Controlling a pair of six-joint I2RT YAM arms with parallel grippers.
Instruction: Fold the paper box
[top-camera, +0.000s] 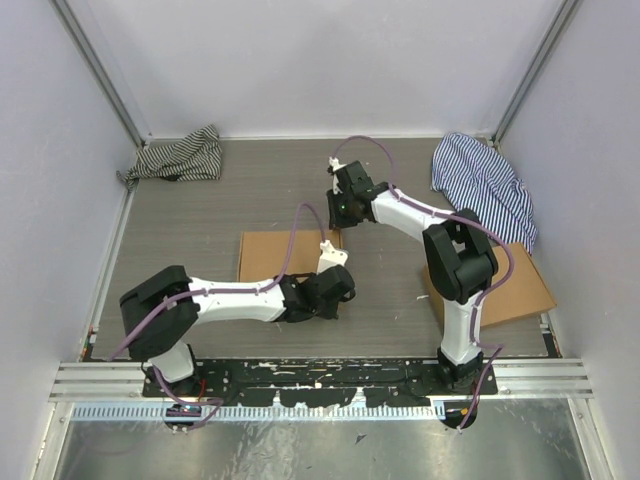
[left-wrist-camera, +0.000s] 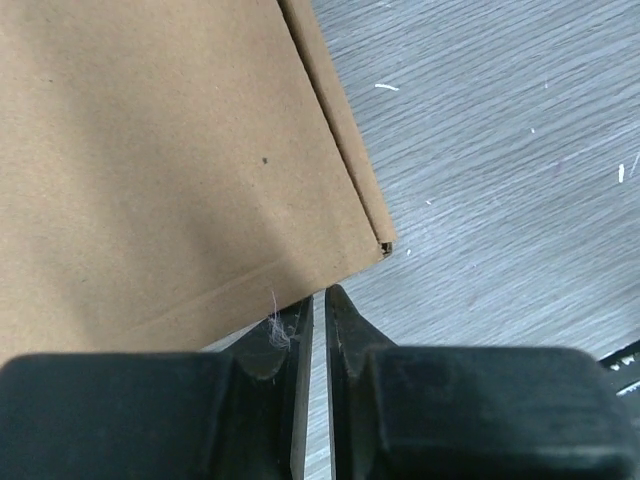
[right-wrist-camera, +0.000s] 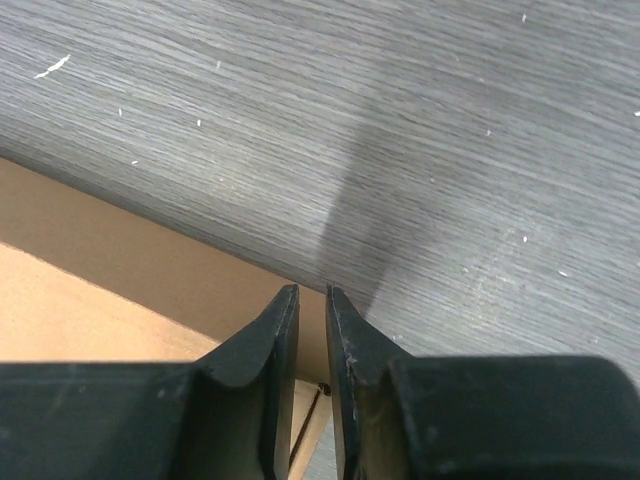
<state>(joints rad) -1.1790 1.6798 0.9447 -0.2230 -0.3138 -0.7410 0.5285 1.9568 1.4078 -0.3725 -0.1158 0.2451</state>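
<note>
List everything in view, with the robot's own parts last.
Box: one, brown, table centre.
Second box: one, brown, right side, partly hidden by the right arm.
Dark cloth: one, black-and-white stripes, far left corner.
Blue cloth: one, blue-and-white stripes, far right corner.
Table: one, grey wood grain.
Left gripper: one, black, shut, at the box's corner.
Right gripper: one, black, shut, over a box edge.

Paper box ctr; 2nd box to right.
</note>
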